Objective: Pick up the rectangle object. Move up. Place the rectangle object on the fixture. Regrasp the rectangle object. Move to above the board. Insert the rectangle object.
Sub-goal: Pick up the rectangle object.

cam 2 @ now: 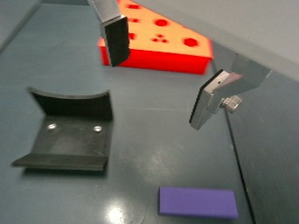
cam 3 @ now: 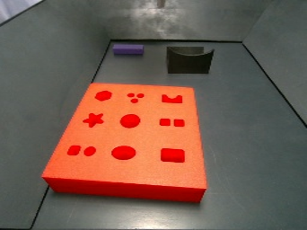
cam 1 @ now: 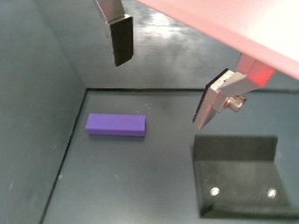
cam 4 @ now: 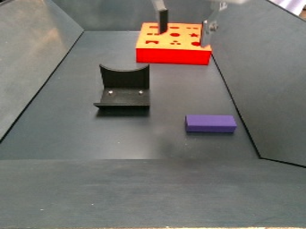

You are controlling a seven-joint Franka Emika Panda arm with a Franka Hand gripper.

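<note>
The small matte purple rectangular block [cam 4: 210, 124] lies flat on the dark grey surface [cam 4: 167, 148], near the dark L-shaped fixture with the curved notch [cam 4: 123, 89] but apart from it; in a side view it sits at the far end [cam 3: 128, 49], beyond the large flat bright red board with shaped recesses [cam 3: 129, 135]. The fingers [cam 1: 163, 74] hang high above the surface, spread wide with nothing between them; both wrist views show the gap clear. The pick has not begun. The likely trouble is alignment: the block is not under the gap, so a straight descent would miss it. If the fingers come down skewed to its long sides, a plate could land on top or nudge it askew
</note>
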